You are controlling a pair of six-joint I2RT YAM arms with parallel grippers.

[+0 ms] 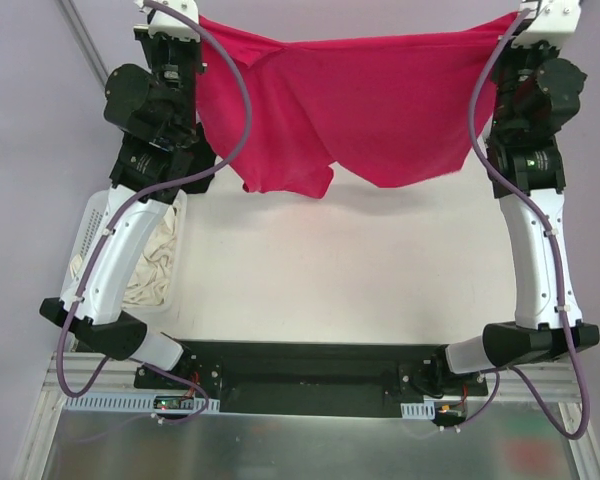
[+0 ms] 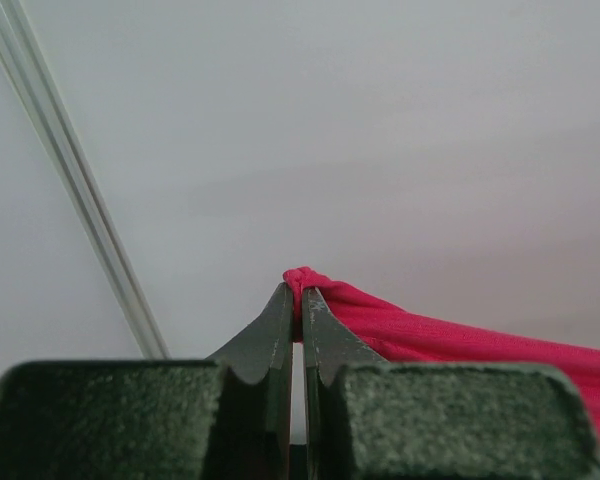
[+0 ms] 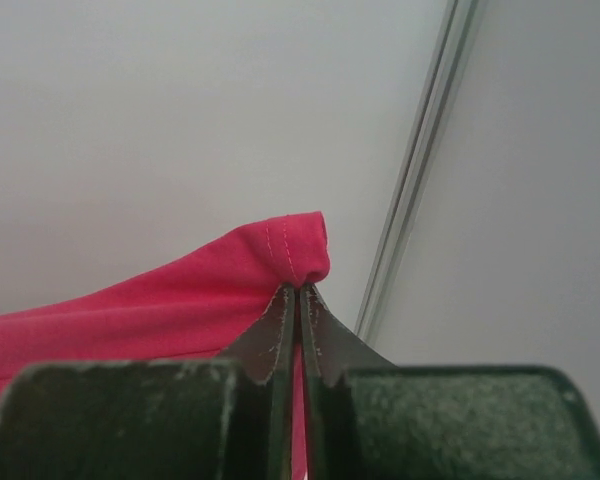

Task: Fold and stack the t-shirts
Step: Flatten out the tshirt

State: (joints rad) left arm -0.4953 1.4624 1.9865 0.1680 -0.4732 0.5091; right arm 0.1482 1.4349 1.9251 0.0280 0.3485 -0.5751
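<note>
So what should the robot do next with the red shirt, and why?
Probably move the left gripper and right gripper apart, spreading the shirt wider above the table. Each gripper is shut on one end of it, so the shirt hangs spread between them, not folded yet. It likely has to lie flat before any fold.

We look down over the table from above and behind, while our wrist cameras sit close behind the left gripper and right gripper, sharing the red t-shirt at their tips.
</note>
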